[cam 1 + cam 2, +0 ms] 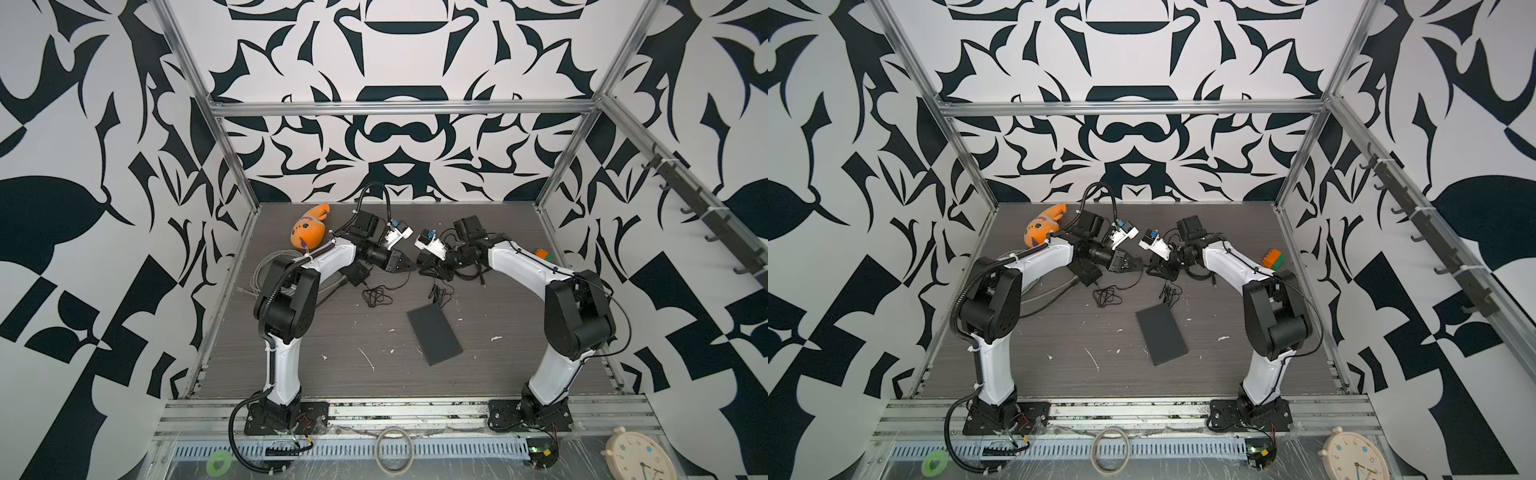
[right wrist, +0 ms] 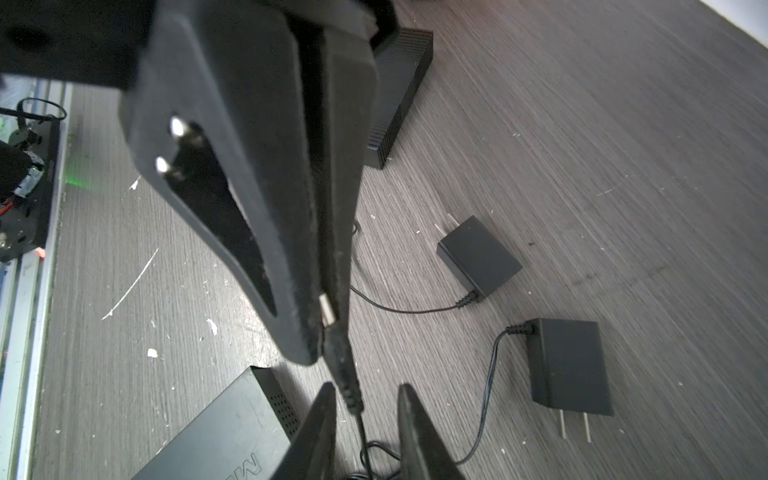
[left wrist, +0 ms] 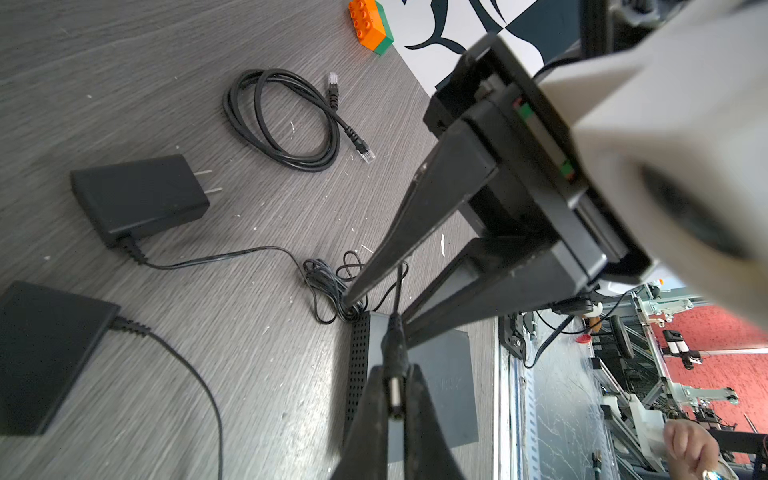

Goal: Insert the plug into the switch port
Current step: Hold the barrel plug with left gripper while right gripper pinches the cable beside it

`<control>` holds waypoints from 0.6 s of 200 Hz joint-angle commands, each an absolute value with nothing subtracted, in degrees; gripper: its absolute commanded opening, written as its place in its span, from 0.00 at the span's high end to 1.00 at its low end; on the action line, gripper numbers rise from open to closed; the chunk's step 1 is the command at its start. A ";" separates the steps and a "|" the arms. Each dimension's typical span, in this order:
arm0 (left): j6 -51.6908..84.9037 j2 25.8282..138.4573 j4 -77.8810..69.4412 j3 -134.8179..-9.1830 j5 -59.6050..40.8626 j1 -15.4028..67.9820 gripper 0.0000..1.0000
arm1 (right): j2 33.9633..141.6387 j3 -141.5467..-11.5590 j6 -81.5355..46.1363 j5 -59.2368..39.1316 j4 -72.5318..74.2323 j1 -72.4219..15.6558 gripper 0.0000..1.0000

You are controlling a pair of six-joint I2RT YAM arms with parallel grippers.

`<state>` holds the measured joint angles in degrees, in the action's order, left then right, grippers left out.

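Black silver-tipped barrel plug point(image 2: 328, 311), far-centre, aloft: pinched in my closed left gripper point(image 3: 395, 374), right gripper point(image 2: 368, 388) parted astride its cable boot point(image 2: 347, 380), I judge for a regrip before the flat black switch box point(image 1: 434, 334) lying nearer

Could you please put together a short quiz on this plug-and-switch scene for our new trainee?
1. Where does the network switch lie relative to both grippers?
2. True or false: the left gripper is shut on the barrel plug.
3. The right gripper is: A) clamped on the network switch; B) open around the plug's cord; C) shut on the barrel plug.
Key: 1 flat on the table, nearer its front edge than both, untouched; 2 true; 3 B.
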<state>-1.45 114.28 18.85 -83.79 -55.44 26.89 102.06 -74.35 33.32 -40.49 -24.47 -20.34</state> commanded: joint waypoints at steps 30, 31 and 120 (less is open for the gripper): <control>-1.31 112.86 19.16 -82.68 -56.89 26.72 0.93 | 99.77 -76.86 33.28 -42.88 -23.18 -20.39 0.67; -1.27 112.85 19.16 -82.69 -56.92 26.76 0.93 | 99.81 -76.88 33.25 -42.89 -23.23 -20.39 0.67; -1.18 112.71 19.16 -82.46 -56.62 26.74 0.93 | 100.51 -77.87 34.35 -45.12 -25.70 -20.48 0.93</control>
